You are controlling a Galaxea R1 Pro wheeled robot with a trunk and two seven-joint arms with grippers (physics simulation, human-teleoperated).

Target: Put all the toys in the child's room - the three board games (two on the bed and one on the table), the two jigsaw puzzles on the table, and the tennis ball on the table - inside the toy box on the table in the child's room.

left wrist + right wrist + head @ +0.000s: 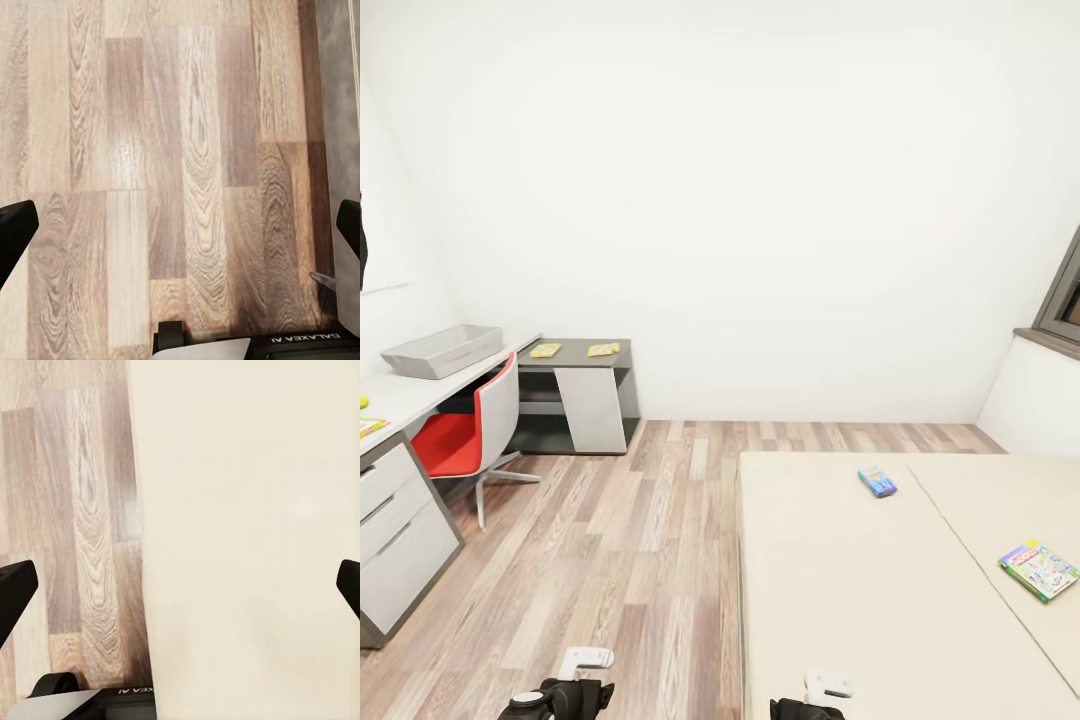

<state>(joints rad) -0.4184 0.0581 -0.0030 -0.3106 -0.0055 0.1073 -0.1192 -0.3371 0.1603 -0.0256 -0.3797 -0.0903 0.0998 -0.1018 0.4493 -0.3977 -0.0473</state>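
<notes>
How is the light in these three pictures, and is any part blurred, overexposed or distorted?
Head view: bright, even light; the white wall is nearly washed out, the chair casts only a faint shadow, and straight edges lean outward as with a wide lens. Left wrist view: soft glare on the wood floor, grain slightly blurred. Right wrist view: the cream mattress looks flat, almost without texture.

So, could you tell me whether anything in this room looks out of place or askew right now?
Nothing looks spilled or damaged. Two board games lie loose on the bed, both at an angle: the small teal-blue one and the white one near the right edge. The toy box sits skewed to the table edge.
</notes>
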